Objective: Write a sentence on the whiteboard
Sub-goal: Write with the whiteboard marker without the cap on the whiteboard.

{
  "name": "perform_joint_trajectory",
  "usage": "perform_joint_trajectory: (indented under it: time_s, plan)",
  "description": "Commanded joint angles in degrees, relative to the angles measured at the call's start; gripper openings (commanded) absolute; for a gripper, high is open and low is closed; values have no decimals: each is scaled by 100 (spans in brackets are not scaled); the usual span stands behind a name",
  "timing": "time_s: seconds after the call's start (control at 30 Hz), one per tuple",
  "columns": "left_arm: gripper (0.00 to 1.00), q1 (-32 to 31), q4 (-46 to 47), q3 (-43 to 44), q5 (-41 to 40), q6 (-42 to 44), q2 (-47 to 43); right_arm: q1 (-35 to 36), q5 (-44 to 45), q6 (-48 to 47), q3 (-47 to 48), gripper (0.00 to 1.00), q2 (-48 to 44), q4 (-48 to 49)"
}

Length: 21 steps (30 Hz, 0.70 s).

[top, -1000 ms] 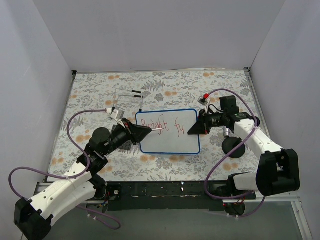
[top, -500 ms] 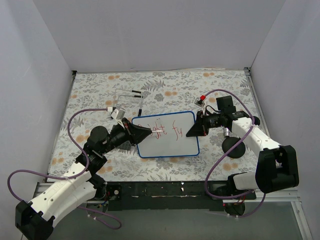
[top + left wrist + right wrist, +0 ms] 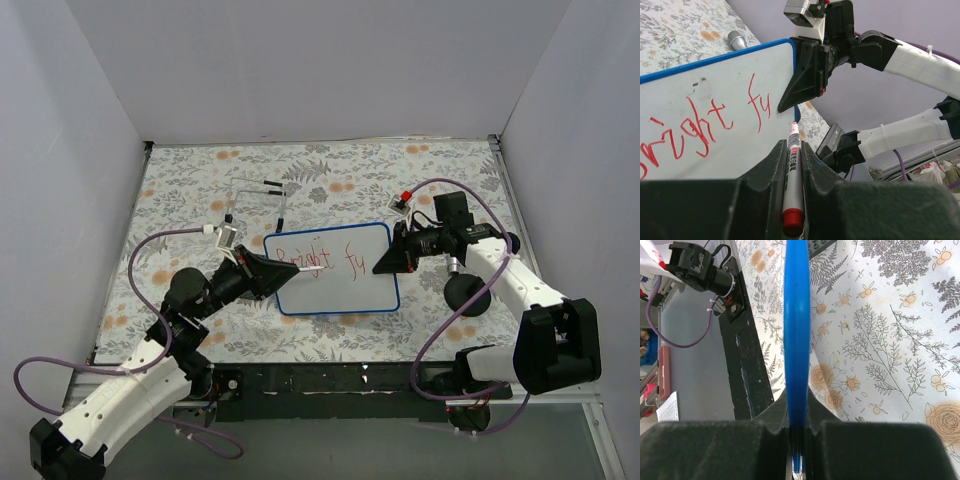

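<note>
The whiteboard (image 3: 335, 290) sits near the middle of the bench (image 3: 200, 190), a little toward the right edge. The right end effector (image 3: 380, 267) is closed on the board's blue right rim (image 3: 796, 340), which the right wrist view shows edge-on between the fingers. The left end effector (image 3: 792, 150) is clamped around a red marker (image 3: 792, 185), its tip aimed at the board just below the sentence (image 3: 322, 259). The red lettering reads "Bright fy". Whether the tip touches the board is unclear.
</note>
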Motion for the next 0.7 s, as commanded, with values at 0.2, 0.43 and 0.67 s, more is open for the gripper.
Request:
perform_joint_trajectory:
  time_s: [0.2, 0.43, 0.67]
  plan:
    - [0, 22, 176, -495, -447, -665, -465, 20, 9, 96, -34, 1, -199, 337]
    - [0, 22, 1169, -961, -289, -1210, -211, -15, 53, 167, -52, 1, -260, 372]
    - [0, -22, 1915, -813, -69, -1377, 719, -138, 97, 825, -131, 1, -322, 785]
